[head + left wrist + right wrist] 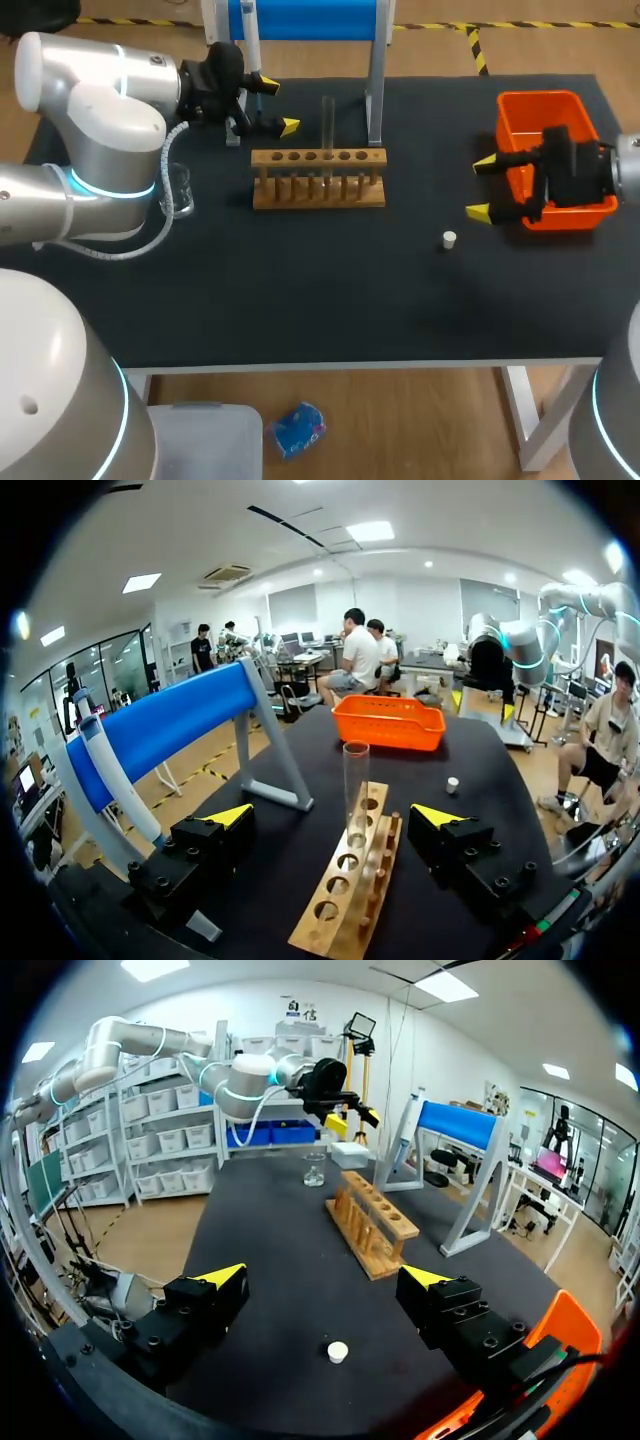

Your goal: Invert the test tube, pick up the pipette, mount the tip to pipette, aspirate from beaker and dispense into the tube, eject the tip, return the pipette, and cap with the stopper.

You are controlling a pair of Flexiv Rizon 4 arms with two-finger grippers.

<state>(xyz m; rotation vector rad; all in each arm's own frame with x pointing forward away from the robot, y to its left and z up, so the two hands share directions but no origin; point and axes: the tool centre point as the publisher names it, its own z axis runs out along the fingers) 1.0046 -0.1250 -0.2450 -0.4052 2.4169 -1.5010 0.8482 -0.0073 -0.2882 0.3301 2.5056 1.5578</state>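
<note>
Two claws wide open, empty, left claw (279, 106) near rack's (318, 178) end, right claw (480, 187) beside basket (540, 100), stopper (449, 239) apart

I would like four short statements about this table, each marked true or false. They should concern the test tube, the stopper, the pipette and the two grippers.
1. The test tube stands upright in the wooden rack. True.
2. The white stopper sits in the tube's mouth. False: it lies on the table, between the rack and the orange bin.
3. The left gripper and the right gripper are both open and hold nothing. True.
4. The right gripper holds the pipette. False: it hangs on the blue stand, beside the left gripper.
</note>
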